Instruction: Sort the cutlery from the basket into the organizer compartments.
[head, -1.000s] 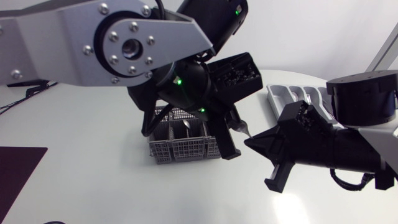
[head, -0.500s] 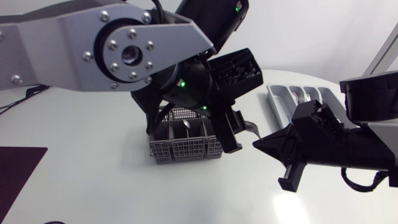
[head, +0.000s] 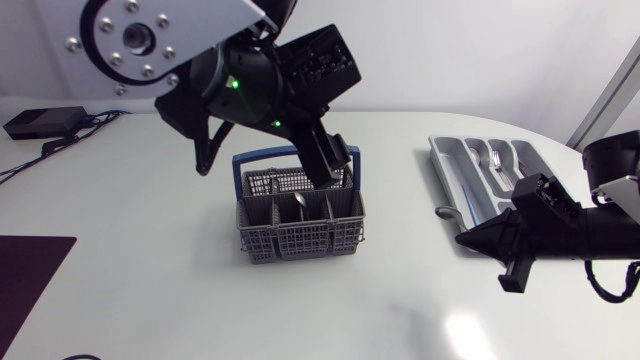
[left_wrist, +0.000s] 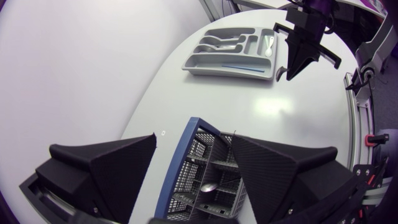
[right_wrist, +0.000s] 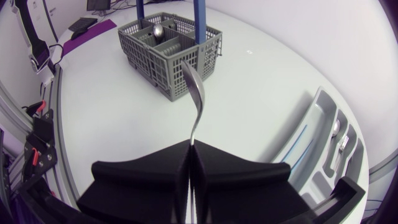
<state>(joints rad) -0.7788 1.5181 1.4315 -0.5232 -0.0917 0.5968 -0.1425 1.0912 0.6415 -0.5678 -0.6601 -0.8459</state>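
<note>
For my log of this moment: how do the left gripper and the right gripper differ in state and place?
The left gripper is open and empty; the right gripper is shut on a spoon. The left hangs over the basket; the right is beside the organizer. Both are black.

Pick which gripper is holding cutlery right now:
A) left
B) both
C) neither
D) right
D: in the right wrist view the right gripper is shut on a silver piece of cutlery sticking out ahead of its fingers, while the left gripper is open above the basket with nothing held between its fingers.
</note>
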